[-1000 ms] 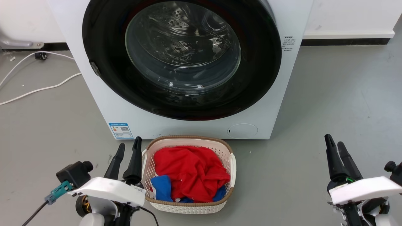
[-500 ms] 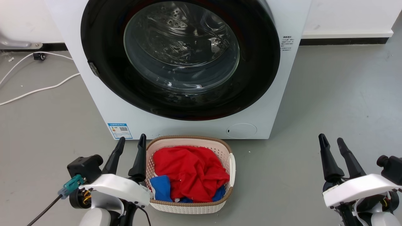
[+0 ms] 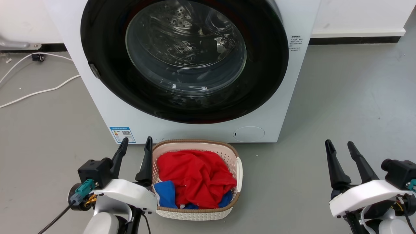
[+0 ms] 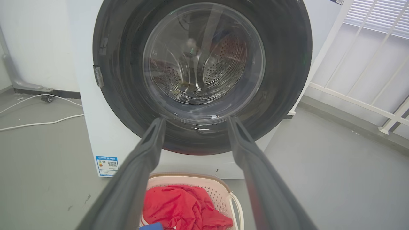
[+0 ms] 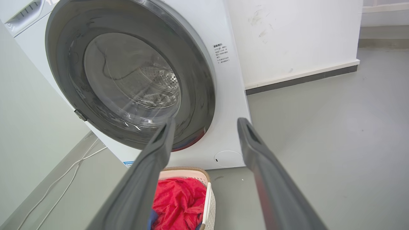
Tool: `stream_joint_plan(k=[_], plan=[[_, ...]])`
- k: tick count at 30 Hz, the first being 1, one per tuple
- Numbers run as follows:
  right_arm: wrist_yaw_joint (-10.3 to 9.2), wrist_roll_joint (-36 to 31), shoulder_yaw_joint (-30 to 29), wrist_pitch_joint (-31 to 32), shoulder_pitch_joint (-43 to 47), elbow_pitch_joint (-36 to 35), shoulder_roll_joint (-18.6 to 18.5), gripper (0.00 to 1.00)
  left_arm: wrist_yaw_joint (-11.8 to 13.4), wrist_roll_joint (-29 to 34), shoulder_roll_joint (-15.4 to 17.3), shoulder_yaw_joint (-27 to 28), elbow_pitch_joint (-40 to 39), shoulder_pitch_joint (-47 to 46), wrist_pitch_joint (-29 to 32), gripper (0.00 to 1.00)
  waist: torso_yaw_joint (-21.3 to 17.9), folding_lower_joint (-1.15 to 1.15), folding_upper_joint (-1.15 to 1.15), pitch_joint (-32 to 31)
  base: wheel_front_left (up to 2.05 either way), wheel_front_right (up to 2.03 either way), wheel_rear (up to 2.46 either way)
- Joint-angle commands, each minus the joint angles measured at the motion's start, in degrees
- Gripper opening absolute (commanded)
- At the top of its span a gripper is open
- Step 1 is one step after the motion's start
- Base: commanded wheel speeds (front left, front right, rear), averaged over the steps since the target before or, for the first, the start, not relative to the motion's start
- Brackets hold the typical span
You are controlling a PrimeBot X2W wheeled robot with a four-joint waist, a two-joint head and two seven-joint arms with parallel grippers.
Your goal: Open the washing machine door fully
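Before you:
- washing machine (image 3: 195, 130), a white front-loader
- washing machine door (image 3: 266, 65), glossy black, closed flush against the machine's front
- left gripper (image 3: 136, 139), fingers parted, holding nothing, just beside the laundry basket (image 3: 195, 213)
- right gripper (image 3: 339, 143), fingers parted, holding nothing, over grey floor (image 3: 341, 97)

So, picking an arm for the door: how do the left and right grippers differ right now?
The left gripper sits beside the laundry basket; the right gripper stands over the grey floor. The left faces the washing machine's front; the right lies past its right side. Both are open and empty.
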Motion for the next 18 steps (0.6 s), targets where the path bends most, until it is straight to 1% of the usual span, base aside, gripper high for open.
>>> stream_joint_plan(k=[1, 18], plan=[[0.11, -1.72, 0.03, -0.19, -0.04, -0.84, 0.11, 1.0, 0.36, 1.53, 0.52, -0.23, -0.3, -1.46, -0.6, 1.0, -0.03, 0.0, 0.0, 0.06, 0.0, 0.0, 0.0], [0.13, -10.48, -0.48, -0.77, 0.7, -2.43, 0.81, 1.0, 1.45, 9.11, 1.07, -1.87, 0.73, -1.98, -2.75, 1.0, -0.53, 0.0, 0.0, 0.03, 0.0, 0.0, 0.0]])
